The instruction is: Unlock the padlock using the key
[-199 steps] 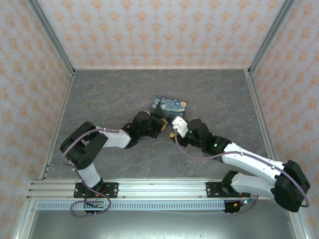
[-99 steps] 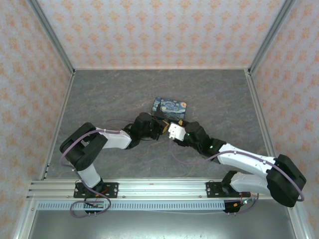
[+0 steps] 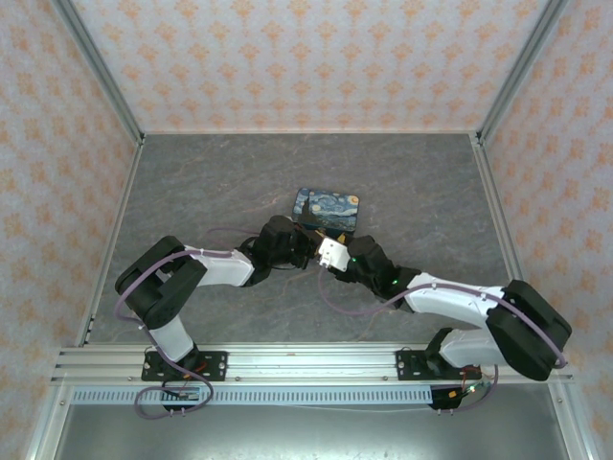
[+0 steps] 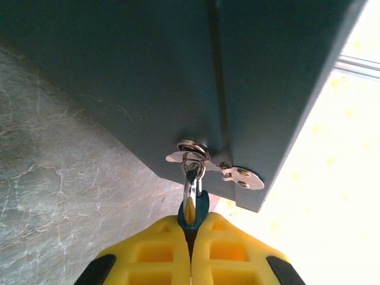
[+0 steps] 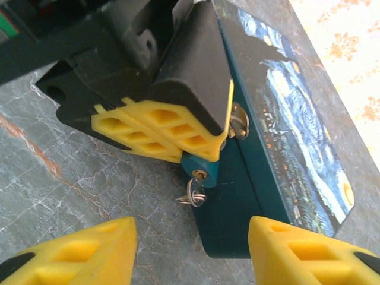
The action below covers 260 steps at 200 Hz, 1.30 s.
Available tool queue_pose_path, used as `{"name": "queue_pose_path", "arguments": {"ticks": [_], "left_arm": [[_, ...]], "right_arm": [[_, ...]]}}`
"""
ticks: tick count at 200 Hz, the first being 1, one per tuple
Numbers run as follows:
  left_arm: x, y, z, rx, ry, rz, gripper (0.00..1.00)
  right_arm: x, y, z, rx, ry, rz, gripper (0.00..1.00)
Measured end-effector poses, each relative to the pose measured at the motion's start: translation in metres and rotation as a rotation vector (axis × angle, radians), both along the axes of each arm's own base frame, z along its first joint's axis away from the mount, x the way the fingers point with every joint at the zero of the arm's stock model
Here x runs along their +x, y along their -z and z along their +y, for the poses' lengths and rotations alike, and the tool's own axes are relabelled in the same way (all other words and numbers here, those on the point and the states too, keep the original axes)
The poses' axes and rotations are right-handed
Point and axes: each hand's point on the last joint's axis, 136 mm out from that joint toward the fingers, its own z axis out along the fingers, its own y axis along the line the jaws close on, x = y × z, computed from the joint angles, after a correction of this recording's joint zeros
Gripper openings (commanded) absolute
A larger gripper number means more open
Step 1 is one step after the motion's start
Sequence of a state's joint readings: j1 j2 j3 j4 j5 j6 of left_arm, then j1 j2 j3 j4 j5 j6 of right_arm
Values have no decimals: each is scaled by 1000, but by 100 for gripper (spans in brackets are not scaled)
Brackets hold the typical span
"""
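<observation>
Teal and tiny, the padlock [image 5: 199, 165] sat clamped between the yellow fingers [image 5: 160, 133] of your left gripper [image 4: 191, 224]. Its jaws were drawn in until only the lock's narrow body kept them apart. The silver shackle [image 4: 190, 181] ran up from that grip and through the metal hasp [image 4: 240, 176] on the dark front wall of the box [image 5: 285, 119]. That put the lock just off the wall, by the lid's seam on the side of the box that faced you.

The box lay flat on the grey marbled table [image 5: 71, 178], around the middle of it, with its painted lid up.

Your right gripper [image 5: 191, 234] was spread wide and had hold of nothing. In its wrist view one finger stood at each lower corner. The padlock was between and beyond them, apart from both.

From above, you had the two grippers nose to nose at the near edge of the box, the right one just beside the left.

On the lock's underside there was a small brass spot with a thin wire ring [image 5: 194, 198] hanging from it. Whether that was the key seated in the keyhole, you could not tell.
</observation>
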<state>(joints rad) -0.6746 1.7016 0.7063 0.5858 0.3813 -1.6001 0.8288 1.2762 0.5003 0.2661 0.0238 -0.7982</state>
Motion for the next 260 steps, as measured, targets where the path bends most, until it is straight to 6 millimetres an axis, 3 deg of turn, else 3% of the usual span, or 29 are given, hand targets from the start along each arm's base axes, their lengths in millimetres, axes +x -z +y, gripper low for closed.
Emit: {"name": "queue_pose_path", "arguments": {"ticks": [115, 196, 260], "left_arm": [[-3, 2, -2, 5, 7, 7, 0], [-3, 2, -2, 4, 6, 7, 0], [0, 1, 0, 1, -9, 2, 0]], "right_arm": [[8, 22, 1, -2, 52, 28, 21], [10, 20, 3, 18, 61, 26, 21], [11, 20, 5, 17, 60, 32, 31]]}}
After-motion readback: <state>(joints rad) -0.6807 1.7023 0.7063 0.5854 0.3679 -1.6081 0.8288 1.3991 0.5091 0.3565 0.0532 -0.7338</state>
